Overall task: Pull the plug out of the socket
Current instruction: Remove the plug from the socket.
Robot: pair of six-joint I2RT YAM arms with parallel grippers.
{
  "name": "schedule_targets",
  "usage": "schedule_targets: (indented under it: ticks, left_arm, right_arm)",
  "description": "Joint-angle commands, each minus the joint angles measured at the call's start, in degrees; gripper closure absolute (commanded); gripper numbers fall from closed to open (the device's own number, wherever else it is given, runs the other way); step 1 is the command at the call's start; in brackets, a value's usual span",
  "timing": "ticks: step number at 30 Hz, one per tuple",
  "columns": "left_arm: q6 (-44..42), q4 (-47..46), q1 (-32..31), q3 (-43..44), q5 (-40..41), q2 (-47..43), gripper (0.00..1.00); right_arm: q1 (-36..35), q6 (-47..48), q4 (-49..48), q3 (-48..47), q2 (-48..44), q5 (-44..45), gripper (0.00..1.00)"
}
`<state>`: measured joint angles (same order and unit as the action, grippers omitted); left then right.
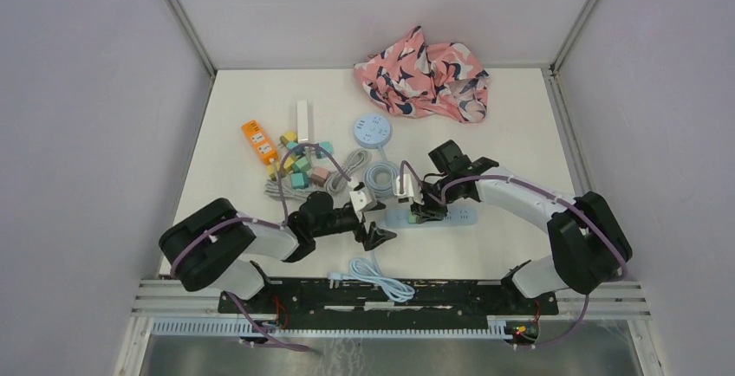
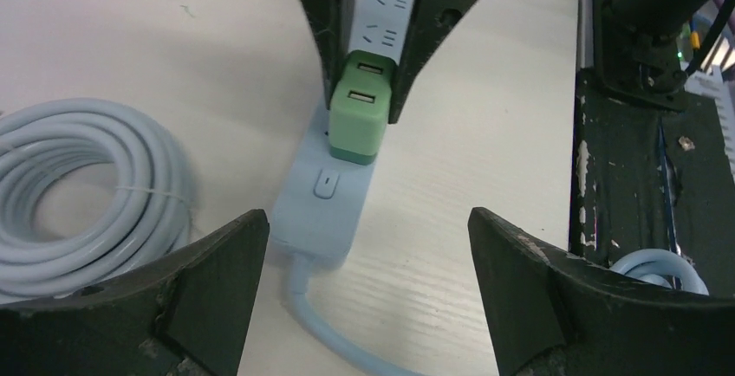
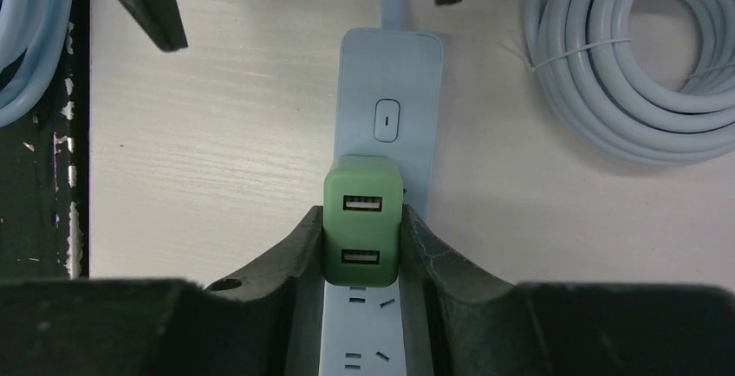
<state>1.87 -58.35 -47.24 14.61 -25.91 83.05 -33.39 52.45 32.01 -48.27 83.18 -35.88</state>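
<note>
My right gripper (image 3: 362,236): I hold the green plug (image 3: 363,198) from both its sides; my two fingers press flat against it.
My left gripper (image 2: 362,224): my fingers stand wide apart and hold nothing. They hang just over the cord end of the power strip (image 3: 387,73).
Green plug: it stands upright in the power strip, its base against the strip's face, just beside the switch (image 3: 387,120). Two USB openings look upward.
Power strip: it is pale blue and lies flat near the near edge of the bench (image 1: 520,133), about the middle. It carries only the green plug; the other sockets I see are free.
Coiled cable (image 3: 624,73): it is pale grey, tied in a ring, beside the strip on its far side.
Pink cloth (image 1: 425,73): it is crumpled at the far edge of the bench.
</note>
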Motion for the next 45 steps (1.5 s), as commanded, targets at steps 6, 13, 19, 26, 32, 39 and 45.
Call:
schedule_targets:
  ticks: [6, 13, 19, 26, 32, 39, 45]
  left_arm:
    - [-12.86, 0.96, -4.98, 5.80, 3.93, 6.50, 0.08]
    - [-15.20, -0.49, -5.27, 7.49, 4.39, 11.14, 0.07]
    - [-15.15, -6.13, -5.44, 7.52, 5.24, 14.70, 0.06]
    - [-13.98, -7.58, -5.53, 9.04, 5.08, 16.16, 0.08]
    - [-12.28, -8.01, -6.12, 11.35, 3.24, 19.14, 0.16]
    - [-12.60, -4.33, -6.18, 13.14, 3.66, 19.65, 0.30]
    - [-14.47, 4.72, -6.19, 16.92, 2.17, 20.27, 0.86]
  right_arm:
    - [-0.54, 5.33, 4.30, -2.20, -2.67, -2.98, 1.00]
    - [0.19, 10.39, 6.77, -1.88, -4.71, -6.00, 1.00]
    - [1.16, 20.88, 12.27, -1.53, -5.33, -9.33, 1.00]
    - [1.75, 22.87, 14.28, -2.18, -5.36, -11.24, 1.00]
    - [3.36, 21.80, 15.05, -2.94, -5.56, -14.65, 1.00]
    - [4.57, 21.86, 15.98, -3.22, -5.88, -17.54, 1.00]
    - [5.08, 20.54, 17.15, -4.36, -5.42, -19.60, 1.00]
